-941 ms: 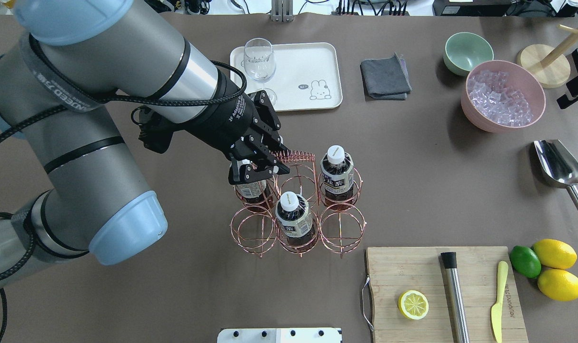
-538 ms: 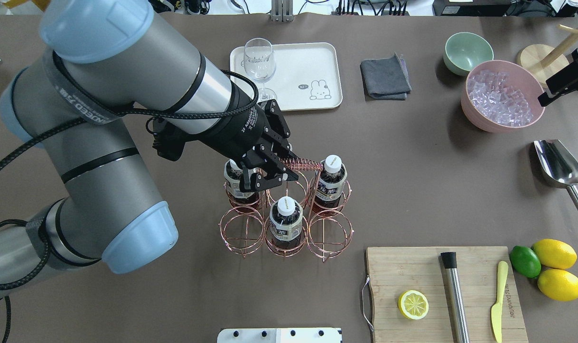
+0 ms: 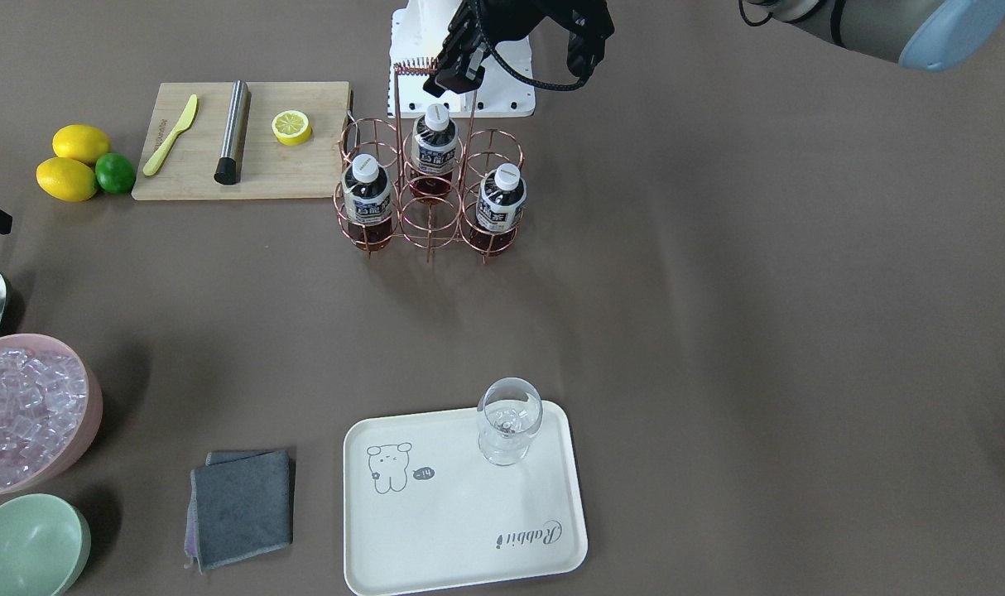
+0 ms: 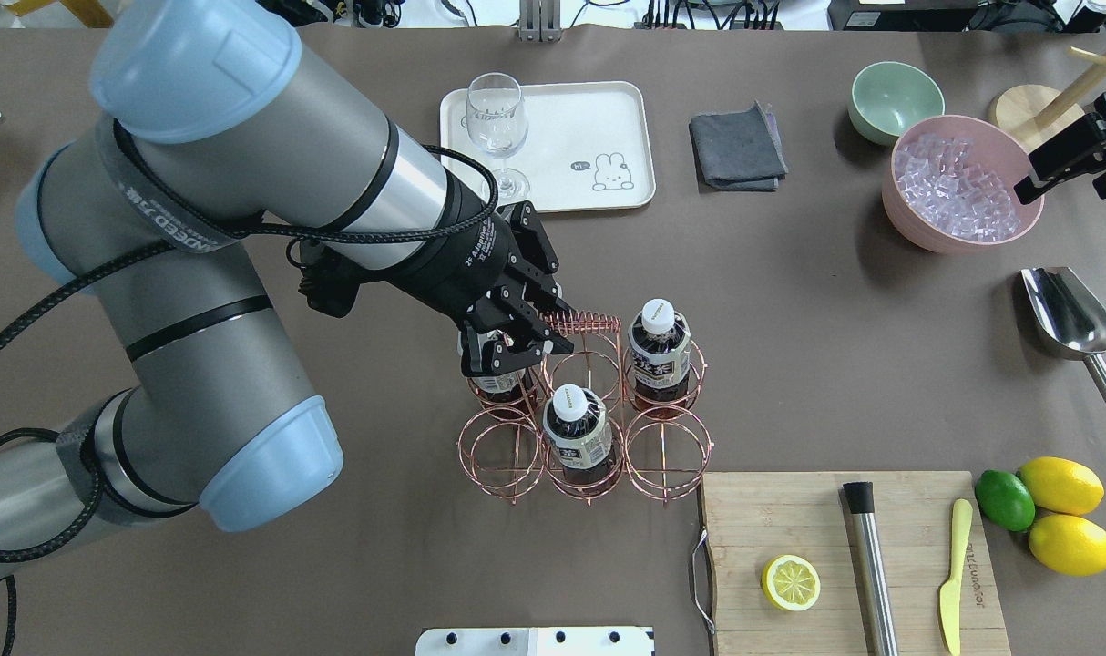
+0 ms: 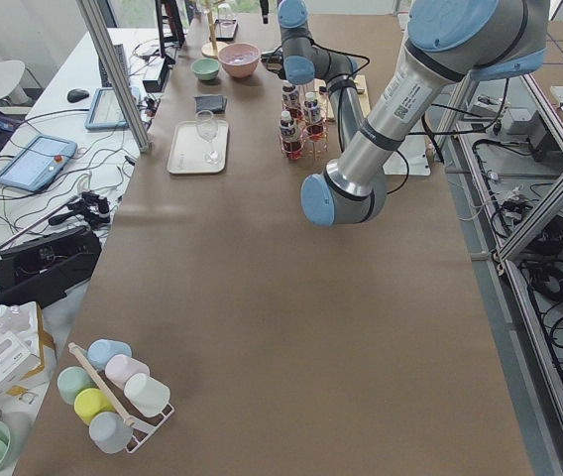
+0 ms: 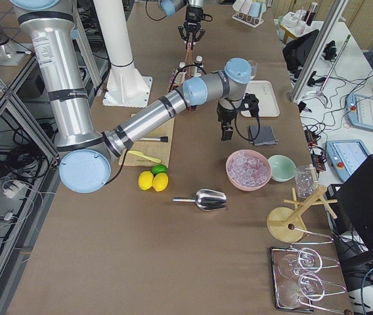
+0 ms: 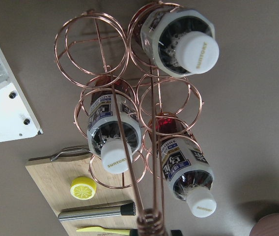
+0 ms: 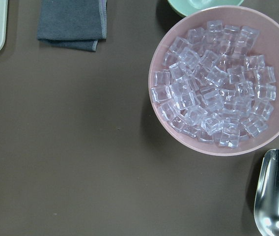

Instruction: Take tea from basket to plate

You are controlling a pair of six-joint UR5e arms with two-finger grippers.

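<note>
The left claw is clenched on one end of the coiled handle of the basket, which hangs in the air about mid-desk, nearer the robot's edge. Three bottles sit in its rings, lower than the claw. One tea is in the far-row corner ring on the robot's left, closest to the claw. A second tea is in the far-row right corner, and a third tea is in the middle ring of the near row.

The plate lies by the far edge, well apart from the basket, with bare desk between. A stemmed glass stands on the plate's left corner nearest the robot. A cutting board has its corner just beside the basket's right near ring.

The right claw hangs over the rim of the pink bowl near the right edge. It is released.
</note>
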